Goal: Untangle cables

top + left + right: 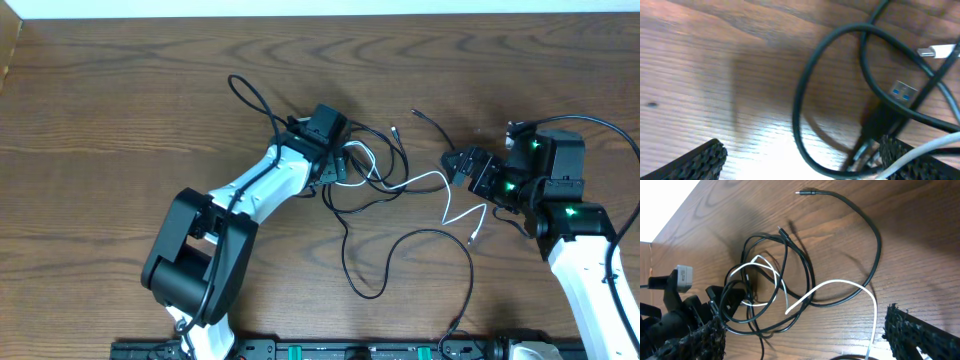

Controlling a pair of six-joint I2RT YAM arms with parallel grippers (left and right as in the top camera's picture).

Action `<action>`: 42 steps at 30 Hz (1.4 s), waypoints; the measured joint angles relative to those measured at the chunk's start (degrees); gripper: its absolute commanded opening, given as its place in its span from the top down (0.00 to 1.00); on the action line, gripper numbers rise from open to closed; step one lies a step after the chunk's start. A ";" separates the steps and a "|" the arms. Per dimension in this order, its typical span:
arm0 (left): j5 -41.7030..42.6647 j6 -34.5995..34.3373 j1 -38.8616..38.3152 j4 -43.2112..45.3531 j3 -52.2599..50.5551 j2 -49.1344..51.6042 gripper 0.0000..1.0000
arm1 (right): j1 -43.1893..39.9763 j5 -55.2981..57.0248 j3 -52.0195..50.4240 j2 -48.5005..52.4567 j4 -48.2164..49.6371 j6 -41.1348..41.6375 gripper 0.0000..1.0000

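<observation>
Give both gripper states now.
Left gripper: open, straddling the cables, not gripping.
Right gripper: open, empty.

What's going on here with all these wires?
Two robot arms are sorting a knot of thin black and white cables on a wooden table. The left tool sits open right over the knot, gripping nothing. The right tool, also open, is beside a loose stretch of the white cable. The cables are still tangled.
</observation>
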 measured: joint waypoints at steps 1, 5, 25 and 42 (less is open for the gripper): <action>-0.96 0.00 -0.22 -0.13 0.02 0.00 0.02 | 0.00 0.00 0.00 0.00 0.00 0.00 0.01; -4.09 0.00 -0.61 -0.79 0.02 0.00 0.02 | 0.00 0.00 0.00 0.00 0.00 0.00 0.01; -10.84 0.15 -0.61 -3.10 0.02 0.00 0.92 | 0.00 0.02 0.00 0.00 -0.33 0.00 0.01; -29.29 2.05 -0.61 -10.03 0.02 -0.02 0.93 | 0.00 0.15 0.00 0.00 -0.37 0.00 0.01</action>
